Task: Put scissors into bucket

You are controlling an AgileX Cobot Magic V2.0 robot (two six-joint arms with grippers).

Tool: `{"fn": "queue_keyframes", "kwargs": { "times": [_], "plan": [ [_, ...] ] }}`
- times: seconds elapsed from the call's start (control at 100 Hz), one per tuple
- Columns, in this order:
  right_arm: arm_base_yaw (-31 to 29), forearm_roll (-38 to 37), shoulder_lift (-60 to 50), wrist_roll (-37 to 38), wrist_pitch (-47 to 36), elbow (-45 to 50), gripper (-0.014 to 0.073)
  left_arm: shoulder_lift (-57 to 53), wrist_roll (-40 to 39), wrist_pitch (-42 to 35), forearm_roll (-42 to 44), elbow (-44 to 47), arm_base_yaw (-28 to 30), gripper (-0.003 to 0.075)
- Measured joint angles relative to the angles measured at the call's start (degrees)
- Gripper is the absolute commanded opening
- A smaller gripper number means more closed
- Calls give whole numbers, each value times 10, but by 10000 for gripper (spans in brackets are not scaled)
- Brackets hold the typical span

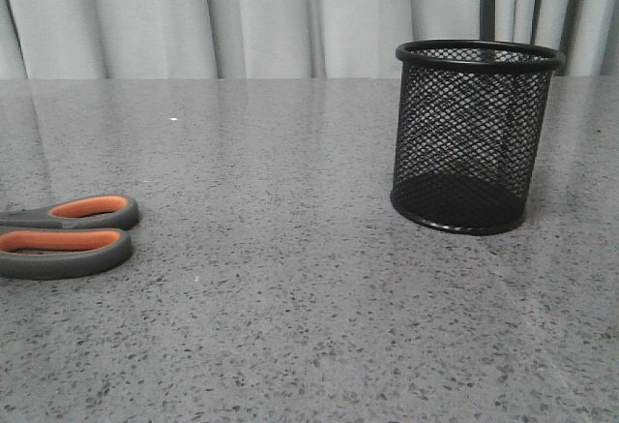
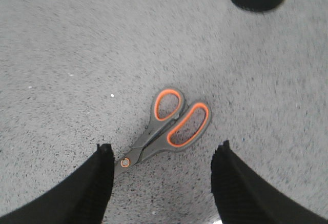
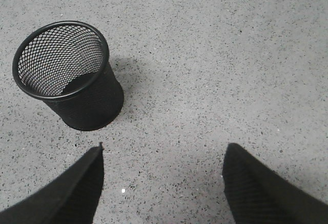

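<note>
The scissors (image 2: 166,126) lie flat on the counter (image 1: 290,326) at far left, well apart from the bucket (image 1: 474,137), directly beneath the left gripper (image 2: 163,183), whose released fingers (image 2: 97,183) straddle the handle end; the right gripper (image 3: 164,183) is also spread.

Grey speckled stone tabletop (image 1: 290,326), pale pleated curtains (image 1: 261,16) behind, soft even light

Looks like staged lab or test bench: grey speckled stone-look tabletop (image 1: 319,317), pale pleated curtain backdrop (image 1: 251,16), only black wire-mesh pen cup (image 1: 474,137) and grey-orange-handled scissors (image 1: 68,237) laid out. Exact setting unclear.
</note>
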Motion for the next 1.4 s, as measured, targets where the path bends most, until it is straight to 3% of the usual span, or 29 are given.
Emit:
{"fn": "queue_keyframes", "kwargs": {
  "times": [0.37, 0.59, 0.82, 1.4],
  "plan": [
    [28, 1, 0, -1, 0, 0, 448, 159, 213, 10, 68, -38, -15, 398],
    [38, 1, 0, -1, 0, 0, 448, 200, 364, 10, 89, -39, -59, 398],
    [38, 1, 0, -2, 0, 0, 448, 257, 386, 6, 146, -39, -96, 398],
    [39, 1, 0, -2, 1, 0, 448, 344, 388, -5, 145, -39, -102, 400]
  ]
}}
